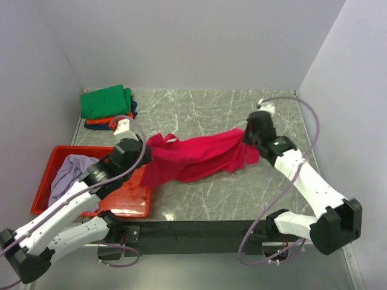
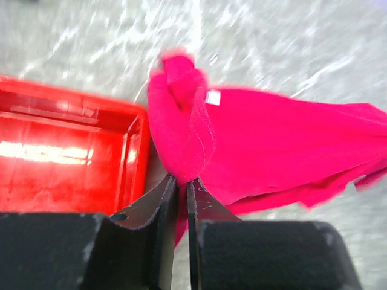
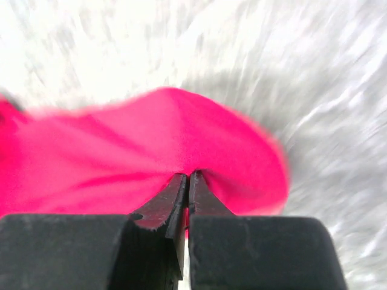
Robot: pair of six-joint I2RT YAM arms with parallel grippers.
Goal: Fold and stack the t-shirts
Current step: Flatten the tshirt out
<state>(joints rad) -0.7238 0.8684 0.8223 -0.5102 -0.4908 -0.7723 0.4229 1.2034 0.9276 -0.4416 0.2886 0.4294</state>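
The grey marbled desk (image 1: 205, 109) carries everything here. Across its centre, running from 9 o'clock to 3 o'clock, the crimson-pink t-shirt (image 1: 199, 157) hangs stretched between the two arms. Its middle hangs above the stone, and it is probably held this way so the cloth can be pulled flat before the first fold. At 8 o'clock sits the red tray (image 1: 128, 196), which seems to serve as the bin for unfolded shirts. Its near corner lies just under the pink cloth's left end.

At 10 o'clock, against the back wall, is the finished pile, well apart from the work area: a green shirt (image 1: 106, 101) on top, dark blue (image 1: 133, 109) and orange (image 1: 100, 125) showing beneath (three done, by my reading). The pale lavender shirt (image 1: 69, 172) lies crumpled in the tray, waiting its turn.

The left end effector (image 2: 181, 184) is pinched tight on a bunched fold of the pink shirt near its white label (image 2: 212, 96). The right end effector (image 3: 186, 178) is likewise clamped narrow on the opposite edge, at 3 o'clock.
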